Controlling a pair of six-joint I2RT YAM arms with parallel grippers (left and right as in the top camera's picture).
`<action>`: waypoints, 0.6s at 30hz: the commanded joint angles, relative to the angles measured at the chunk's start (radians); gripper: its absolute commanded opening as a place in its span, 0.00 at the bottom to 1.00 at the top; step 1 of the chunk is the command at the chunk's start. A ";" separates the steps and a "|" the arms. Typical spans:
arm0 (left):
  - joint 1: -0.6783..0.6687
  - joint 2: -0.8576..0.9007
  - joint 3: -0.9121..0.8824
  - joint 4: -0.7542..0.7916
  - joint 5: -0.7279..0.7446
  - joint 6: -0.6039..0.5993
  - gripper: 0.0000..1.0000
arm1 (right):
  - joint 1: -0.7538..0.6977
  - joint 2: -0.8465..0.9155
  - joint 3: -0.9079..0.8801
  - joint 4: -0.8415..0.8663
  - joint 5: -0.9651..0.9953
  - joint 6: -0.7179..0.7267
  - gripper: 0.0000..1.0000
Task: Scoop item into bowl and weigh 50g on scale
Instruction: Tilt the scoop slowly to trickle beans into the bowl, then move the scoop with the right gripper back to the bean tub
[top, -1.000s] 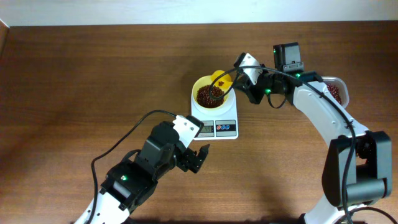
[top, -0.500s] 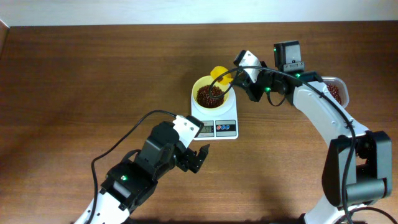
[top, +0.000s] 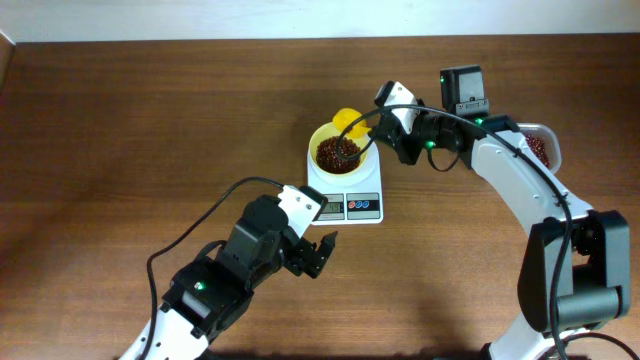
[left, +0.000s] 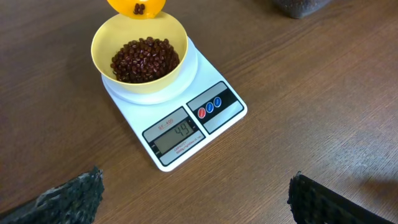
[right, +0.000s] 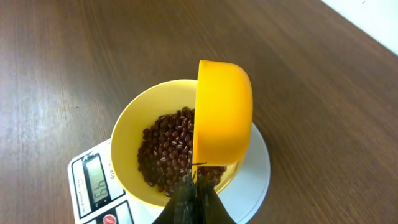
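Note:
The pale-yellow bowl (top: 338, 150) sits on the white scale (top: 345, 193) and holds a heap of red-brown beans (left: 144, 58). The scale display (left: 179, 132) reads 49. My right gripper (top: 397, 130) is shut on the handle of a bright yellow scoop (right: 222, 115), held tilted on its side over the bowl's far rim (right: 134, 112). A few beans lie in the scoop (left: 138, 6). My left gripper (top: 318, 250) is open and empty, high over the table in front of the scale.
A clear tub with more beans (top: 538, 148) stands at the right, partly hidden behind my right arm. Part of that arm shows at the top of the left wrist view (left: 298, 6).
The scoop has shifted slightly back and up toward the bowl's far rim. The left arm has not moved.

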 joint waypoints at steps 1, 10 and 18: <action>0.003 0.000 -0.002 0.002 0.011 0.016 0.99 | 0.007 0.006 0.004 -0.006 -0.025 0.005 0.04; 0.003 0.000 -0.002 0.002 0.011 0.016 0.99 | 0.007 0.006 0.004 -0.006 -0.024 0.005 0.04; 0.003 0.000 -0.002 0.002 0.011 0.016 0.99 | 0.007 0.006 0.004 -0.006 -0.033 0.189 0.04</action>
